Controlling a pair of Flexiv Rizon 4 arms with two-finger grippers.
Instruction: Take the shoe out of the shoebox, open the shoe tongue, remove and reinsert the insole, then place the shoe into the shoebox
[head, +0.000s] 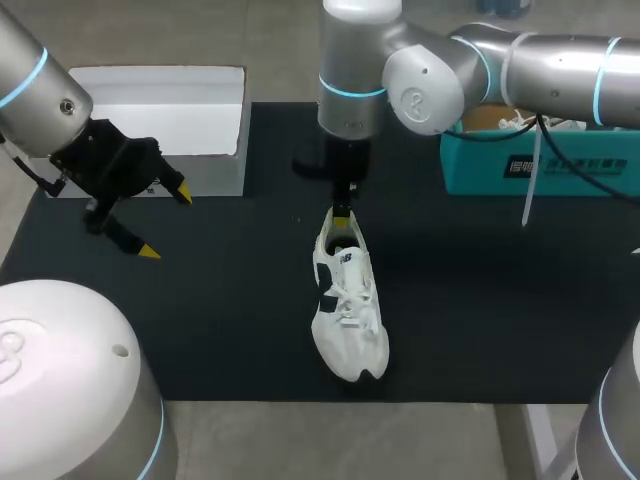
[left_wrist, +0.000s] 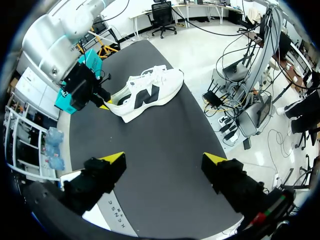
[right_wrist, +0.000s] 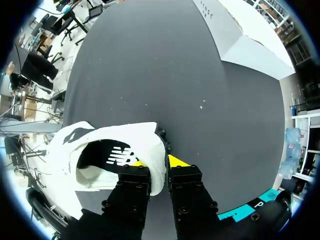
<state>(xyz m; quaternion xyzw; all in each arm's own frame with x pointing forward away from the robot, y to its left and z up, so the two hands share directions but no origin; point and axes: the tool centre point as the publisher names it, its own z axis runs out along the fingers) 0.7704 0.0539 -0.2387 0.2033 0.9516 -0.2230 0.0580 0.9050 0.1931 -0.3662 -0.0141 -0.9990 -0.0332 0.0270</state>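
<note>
White sneaker (head: 347, 300), navy logo, white laces, upright on the black mat (head: 480, 300), toe toward 6 o'clock; right gripper (head: 342, 215) pinches its heel collar at 12. Out at 9 o'clock, the left gripper (head: 167, 223) gapes wide.

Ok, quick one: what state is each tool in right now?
Left tool: open, holding nothing.
Right tool: closed on the heel of the white shoe, one finger inside, one outside.
</note>
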